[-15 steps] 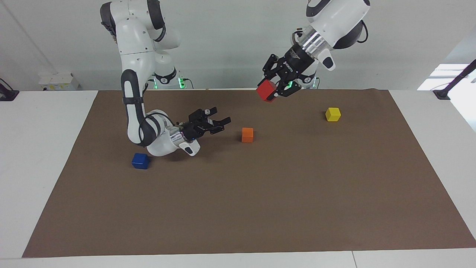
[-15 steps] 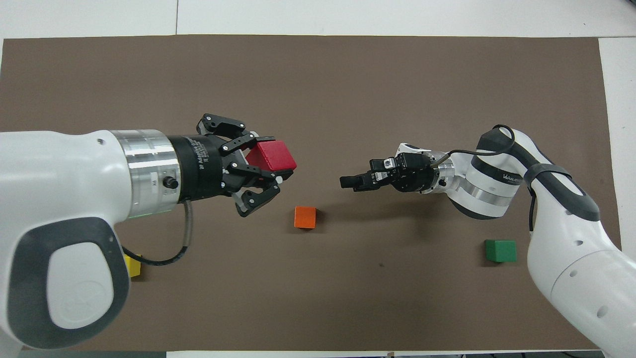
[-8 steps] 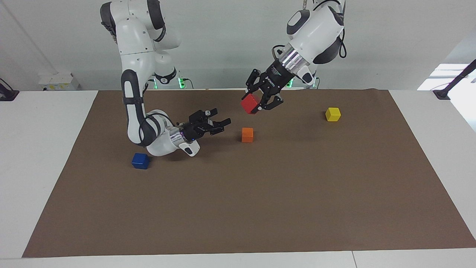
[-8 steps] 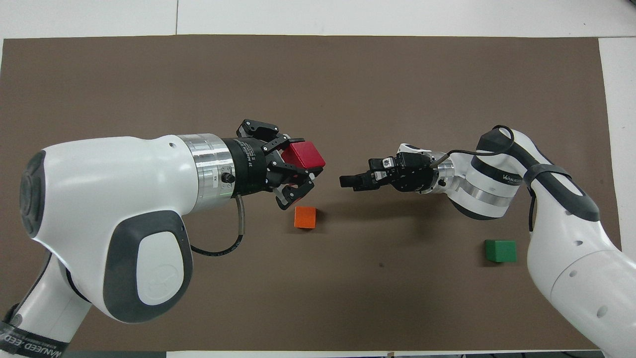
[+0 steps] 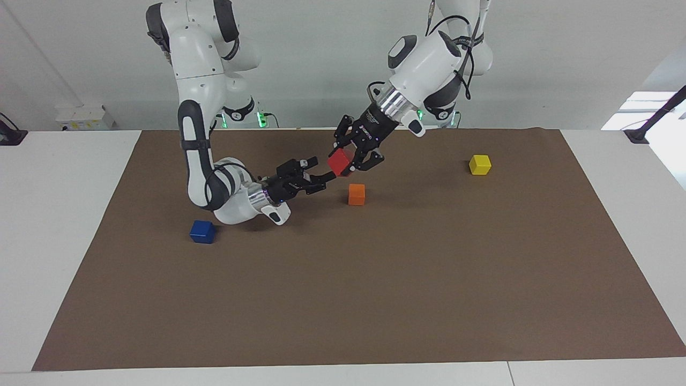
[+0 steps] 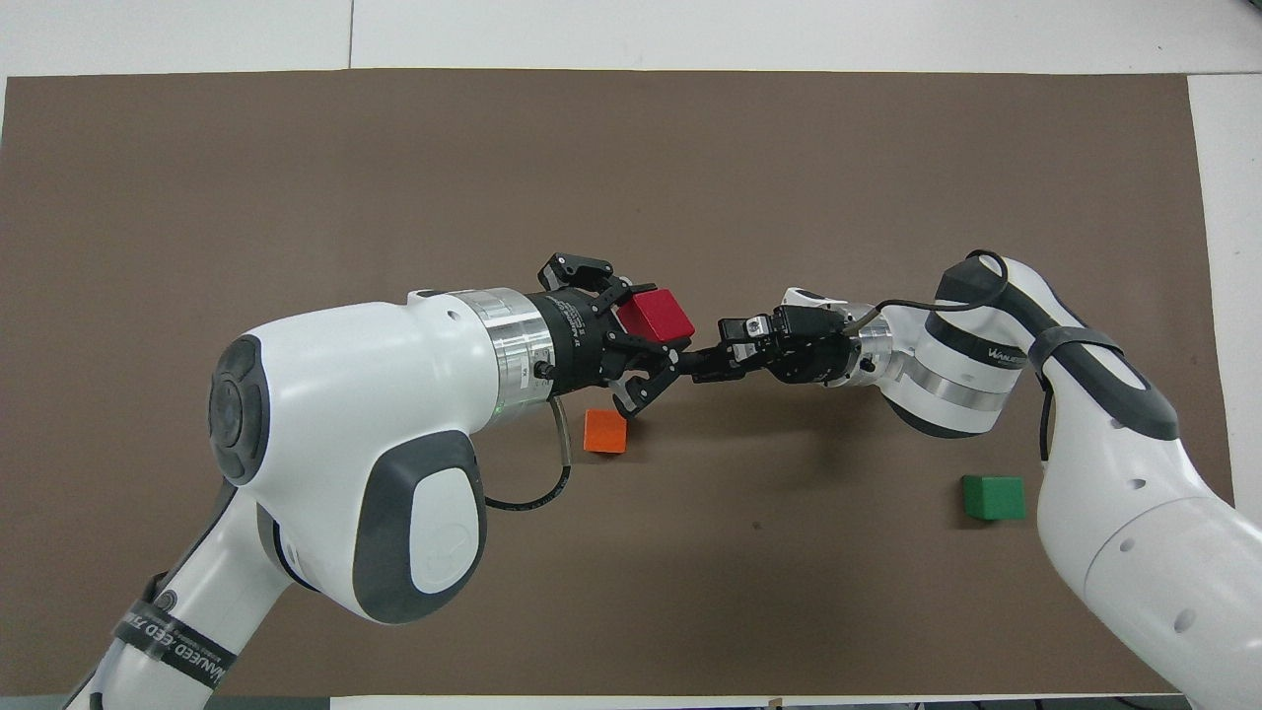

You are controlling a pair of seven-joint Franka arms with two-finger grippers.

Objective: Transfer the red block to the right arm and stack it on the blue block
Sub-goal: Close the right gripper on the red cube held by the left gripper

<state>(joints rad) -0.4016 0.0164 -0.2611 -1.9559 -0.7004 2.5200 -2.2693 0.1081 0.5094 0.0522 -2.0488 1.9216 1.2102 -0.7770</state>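
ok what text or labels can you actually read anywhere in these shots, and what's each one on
"WANUREED": band on the left arm, partly legible, further letters cut off.
White lettering on the right arm band: too blurred to read.
White print on the left gripper body, which holds the red block: too small to read.
Right gripper: small white tag, unreadable.
Blue block, orange, yellow and green cubes: no markings.

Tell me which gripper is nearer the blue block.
Right. The right gripper, open, is in the air beside the red block, its arm bent low next to the blue block. The left gripper holds the red block higher up.
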